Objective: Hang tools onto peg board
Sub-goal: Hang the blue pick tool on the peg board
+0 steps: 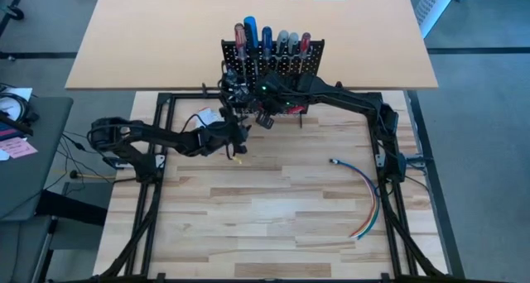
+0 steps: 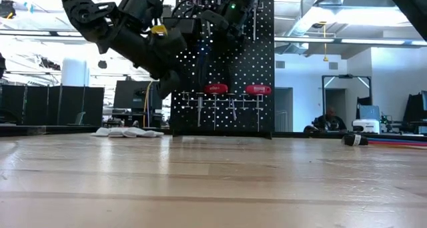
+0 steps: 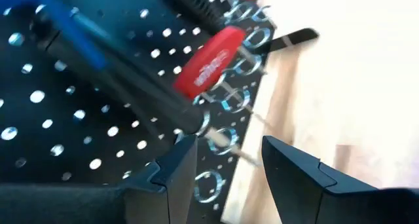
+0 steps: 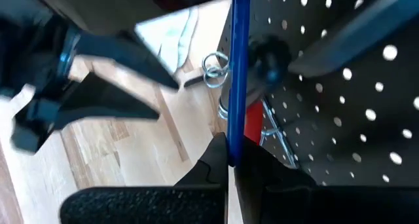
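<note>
The black peg board [image 1: 273, 64] stands upright at the table's far side, with several screwdrivers [image 1: 267, 39] stuck in its top. Two red-handled tools [image 2: 215, 89] hang low on its face [image 2: 223, 68]. My left gripper [image 3: 226, 178] is open close to the board's face [image 3: 78, 119], its fingers on either side of a thin metal shaft [image 3: 229, 145] below a red-handled screwdriver [image 3: 209, 57]. I cannot tell whether they touch the shaft. My right gripper [image 4: 229, 162] is beside it at the board, shut on a thin blue tool [image 4: 237, 67]. My right gripper pinches the thin blue tool between its two fingers, at a point along its straight length [image 4: 234, 142]. The tool runs on past the fingertips, in line with the fingers, in front of the peg board [image 4: 353, 99]. Its far end is out of the picture.
White gloves [image 1: 203, 117] lie on the table left of the board. A bundle of coloured wires [image 1: 364, 200] lies at the right. Metal ring hooks [image 3: 242, 99] line the board's lower part. A tan table [image 1: 166, 35] stands behind the work table. The two arms are close together.
</note>
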`<state>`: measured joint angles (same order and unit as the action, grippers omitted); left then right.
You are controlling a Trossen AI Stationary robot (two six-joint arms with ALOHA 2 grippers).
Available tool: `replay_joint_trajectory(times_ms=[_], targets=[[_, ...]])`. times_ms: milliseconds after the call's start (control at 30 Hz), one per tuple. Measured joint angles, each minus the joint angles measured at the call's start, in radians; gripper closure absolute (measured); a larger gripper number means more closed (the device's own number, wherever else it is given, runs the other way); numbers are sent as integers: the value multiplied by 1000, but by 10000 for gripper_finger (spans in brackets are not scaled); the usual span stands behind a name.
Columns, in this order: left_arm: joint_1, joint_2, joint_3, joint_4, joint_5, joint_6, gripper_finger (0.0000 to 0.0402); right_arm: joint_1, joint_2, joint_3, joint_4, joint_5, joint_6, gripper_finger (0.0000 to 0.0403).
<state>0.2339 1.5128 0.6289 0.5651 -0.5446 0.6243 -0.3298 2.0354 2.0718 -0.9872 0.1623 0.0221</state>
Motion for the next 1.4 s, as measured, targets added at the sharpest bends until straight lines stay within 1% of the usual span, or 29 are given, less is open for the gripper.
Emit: replay_joint_trajectory(times_ms=[133, 267, 467, 600, 700, 867, 967, 1033, 1167, 1233, 1400], targets=[[-51, -2, 0, -53, -4, 8, 235, 0, 0, 0, 18, 0, -7, 390], [-111, -2, 0, -123, -29, -10, 239, 0, 0, 0, 13, 0, -20, 390], [-207, -2, 0, -234, -145, -47, 251, 0, 0, 0, 12, 0, -23, 390], [-233, -2, 1, -340, -296, -119, 261, 0, 0, 0, 13, 0, -23, 390], [-217, -2, -1, -404, -303, -200, 267, 0, 10, 0, 26, 0, -23, 390], [-173, -1, -80, -336, -289, -279, 272, -5, 31, 2, 35, 1, -34, 390], [-151, -3, -150, -192, -261, -304, 273, -9, 45, 3, 44, -2, -52, 388], [-140, -2, -195, -96, -222, -306, 273, -10, 53, 4, 45, 1, -55, 384], [-123, -22, -253, 24, -168, -322, 273, -13, 58, 4, 45, 1, -57, 378], [-118, -47, -270, 32, -134, -337, 273, -13, 58, 4, 45, 2, -57, 377], [-116, -111, -274, 30, -103, -353, 273, -13, 58, 4, 41, 2, -58, 376]])
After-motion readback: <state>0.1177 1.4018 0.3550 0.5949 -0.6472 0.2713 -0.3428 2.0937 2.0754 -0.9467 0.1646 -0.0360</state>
